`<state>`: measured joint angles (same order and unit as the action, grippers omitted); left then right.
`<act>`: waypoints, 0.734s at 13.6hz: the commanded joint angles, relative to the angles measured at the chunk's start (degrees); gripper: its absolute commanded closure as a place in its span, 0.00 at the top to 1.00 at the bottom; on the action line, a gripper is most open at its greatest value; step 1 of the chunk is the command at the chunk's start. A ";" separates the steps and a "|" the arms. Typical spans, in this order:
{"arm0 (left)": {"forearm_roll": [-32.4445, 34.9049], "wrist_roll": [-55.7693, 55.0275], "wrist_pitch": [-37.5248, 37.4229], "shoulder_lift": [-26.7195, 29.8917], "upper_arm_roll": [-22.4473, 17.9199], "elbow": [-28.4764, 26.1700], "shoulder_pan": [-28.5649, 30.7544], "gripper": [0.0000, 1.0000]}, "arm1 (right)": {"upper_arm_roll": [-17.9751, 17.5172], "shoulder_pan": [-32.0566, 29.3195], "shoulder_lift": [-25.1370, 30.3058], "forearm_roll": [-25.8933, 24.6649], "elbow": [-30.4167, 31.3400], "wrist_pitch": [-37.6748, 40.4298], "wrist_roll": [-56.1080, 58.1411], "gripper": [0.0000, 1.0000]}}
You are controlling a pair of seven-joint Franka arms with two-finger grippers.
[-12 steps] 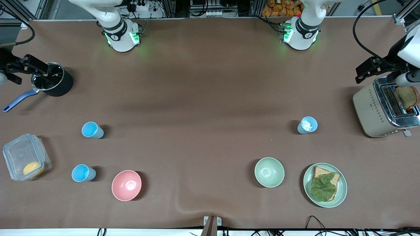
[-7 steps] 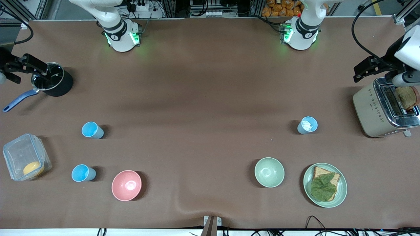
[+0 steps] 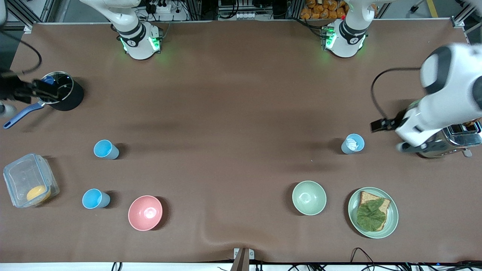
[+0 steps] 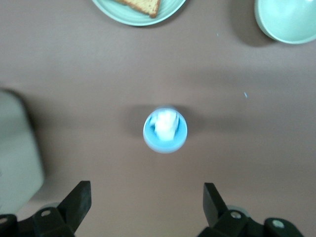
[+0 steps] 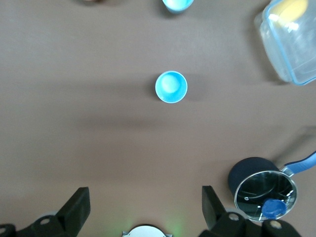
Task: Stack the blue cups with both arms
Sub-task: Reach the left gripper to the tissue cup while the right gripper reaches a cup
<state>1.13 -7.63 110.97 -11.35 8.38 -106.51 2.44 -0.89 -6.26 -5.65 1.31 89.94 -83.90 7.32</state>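
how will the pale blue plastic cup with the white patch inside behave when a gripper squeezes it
The pale blue plastic cup looks small and thin, so probably light and somewhat yielding. Its tapered round wall may slip upward if pinched. Standing upright and narrow, it could tip if nudged.

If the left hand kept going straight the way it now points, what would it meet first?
Most likely the pale blue cup with the white patch inside, which sits centred ahead of the open left hand. Bare table surrounds it; the height above it is unclear.

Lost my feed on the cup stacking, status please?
Left gripper open, over table beside paler cup. Right gripper open, up near saucepan. Two blue cups unstacked, untouched. Nothing in the way.
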 commanded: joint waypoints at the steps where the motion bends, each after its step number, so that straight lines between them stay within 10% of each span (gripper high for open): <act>1: -0.26 0.60 10.47 1.26 -0.29 -10.19 0.63 1.00 | -0.61 -2.26 -1.91 -0.43 4.69 -5.54 0.51 1.00; 8: -0.17 1.74 18.31 -9.91 -0.21 -10.47 2.83 1.00 | -0.43 -7.90 -8.94 -4.12 20.79 -34.13 0.07 1.00; 10: -0.17 1.65 18.67 -11.41 -0.21 -10.03 2.66 0.85 | -0.52 -7.29 -8.86 -4.12 24.74 -38.94 0.07 1.00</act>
<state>1.14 -7.21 129.11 -21.59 7.97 -117.35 4.81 -0.37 -13.59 -16.28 -1.54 110.81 -119.35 7.59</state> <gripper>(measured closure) 0.013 0.000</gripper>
